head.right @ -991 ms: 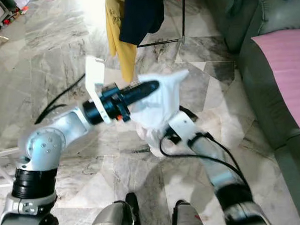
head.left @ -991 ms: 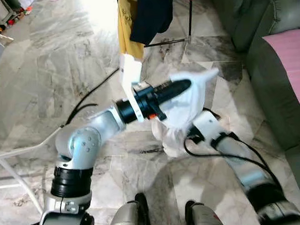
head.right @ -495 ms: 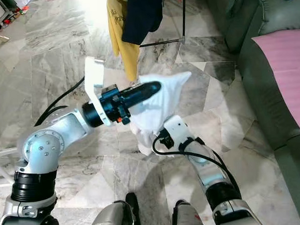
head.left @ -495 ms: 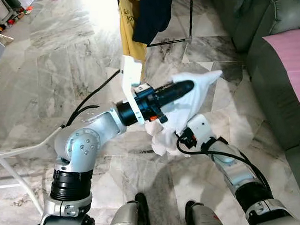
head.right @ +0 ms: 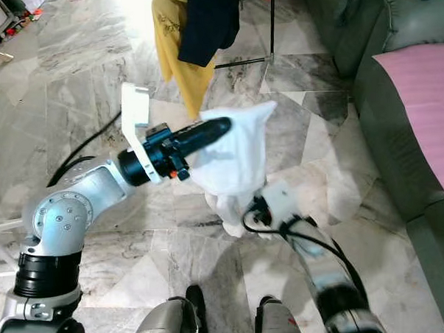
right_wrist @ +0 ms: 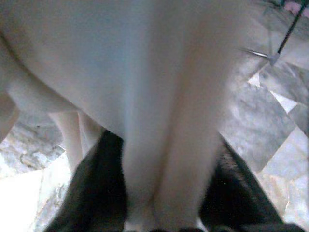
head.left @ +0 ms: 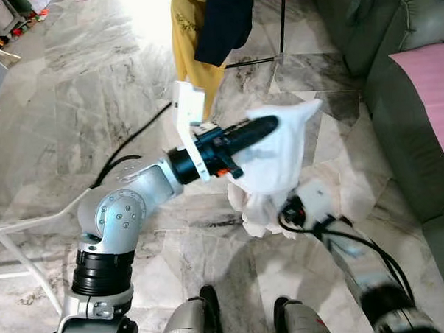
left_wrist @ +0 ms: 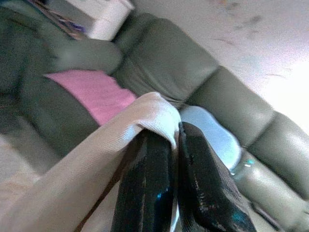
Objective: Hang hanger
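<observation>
My left gripper is held out over the marble floor, shut on the top edge of a white garment that drapes down from it. In the left wrist view its two black fingers press together with the cloth's hem pinched at their tips. My right arm reaches up under the garment's lower end, blurred. In the right wrist view the cloth hangs between the spread dark fingers of the right gripper. I cannot make out a hanger.
A clothes rack with a yellow garment and a dark one stands ahead, its black leg on the floor. A green sofa with a pink cushion runs along the right. A black cable and white frame lie left.
My right arm has dropped slightly but is still under the garment, now blurred. The left gripper still holds the cloth, shifted slightly left.
</observation>
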You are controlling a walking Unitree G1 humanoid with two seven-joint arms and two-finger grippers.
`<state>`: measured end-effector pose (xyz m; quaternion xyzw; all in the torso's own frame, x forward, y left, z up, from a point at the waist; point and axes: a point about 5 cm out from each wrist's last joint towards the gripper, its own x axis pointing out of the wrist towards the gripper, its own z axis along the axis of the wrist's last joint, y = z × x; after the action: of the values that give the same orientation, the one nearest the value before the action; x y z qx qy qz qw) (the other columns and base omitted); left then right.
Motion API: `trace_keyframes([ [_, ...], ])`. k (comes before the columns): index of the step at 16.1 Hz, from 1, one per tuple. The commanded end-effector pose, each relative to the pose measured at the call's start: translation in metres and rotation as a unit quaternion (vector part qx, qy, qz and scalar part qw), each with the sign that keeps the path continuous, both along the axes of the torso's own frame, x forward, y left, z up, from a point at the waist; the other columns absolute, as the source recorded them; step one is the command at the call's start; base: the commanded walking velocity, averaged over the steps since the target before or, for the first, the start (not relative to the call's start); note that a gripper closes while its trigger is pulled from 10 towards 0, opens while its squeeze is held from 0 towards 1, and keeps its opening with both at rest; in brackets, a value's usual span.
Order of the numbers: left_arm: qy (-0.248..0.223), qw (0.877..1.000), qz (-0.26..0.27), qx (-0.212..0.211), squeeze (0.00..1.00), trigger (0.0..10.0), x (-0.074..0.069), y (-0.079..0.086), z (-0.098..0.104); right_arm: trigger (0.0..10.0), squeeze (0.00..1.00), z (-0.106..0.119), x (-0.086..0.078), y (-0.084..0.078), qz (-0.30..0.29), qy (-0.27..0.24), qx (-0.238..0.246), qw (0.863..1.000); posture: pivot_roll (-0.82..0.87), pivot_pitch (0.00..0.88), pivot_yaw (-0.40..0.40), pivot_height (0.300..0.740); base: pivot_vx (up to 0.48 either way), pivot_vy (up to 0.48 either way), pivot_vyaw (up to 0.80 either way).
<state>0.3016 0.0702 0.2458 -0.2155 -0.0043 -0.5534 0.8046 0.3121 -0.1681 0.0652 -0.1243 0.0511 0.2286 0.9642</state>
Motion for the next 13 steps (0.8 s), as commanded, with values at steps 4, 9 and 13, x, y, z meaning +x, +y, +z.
trace_keyframes([
  [4,0.062,0.989,0.131,0.044,0.0,10.0,0.024,0.032,-0.054,0.0,0.0,0.028,-0.014,-0.029,-0.02,-0.042,0.043,0.998,-0.08,0.271,0.083,0.74,0.0,0.0,0.0],
  [9,0.134,0.967,0.208,0.054,0.0,10.0,0.032,0.05,-0.105,0.0,0.0,0.091,-0.012,-0.048,-0.04,-0.122,0.087,0.988,-0.13,0.273,0.077,0.74,0.0,0.0,0.0],
  [13,0.096,0.975,0.198,0.036,0.0,10.0,0.037,0.033,-0.083,0.0,0.0,0.075,-0.016,-0.041,-0.034,-0.085,0.048,0.995,-0.11,0.27,0.068,0.74,0.0,0.0,0.0],
])
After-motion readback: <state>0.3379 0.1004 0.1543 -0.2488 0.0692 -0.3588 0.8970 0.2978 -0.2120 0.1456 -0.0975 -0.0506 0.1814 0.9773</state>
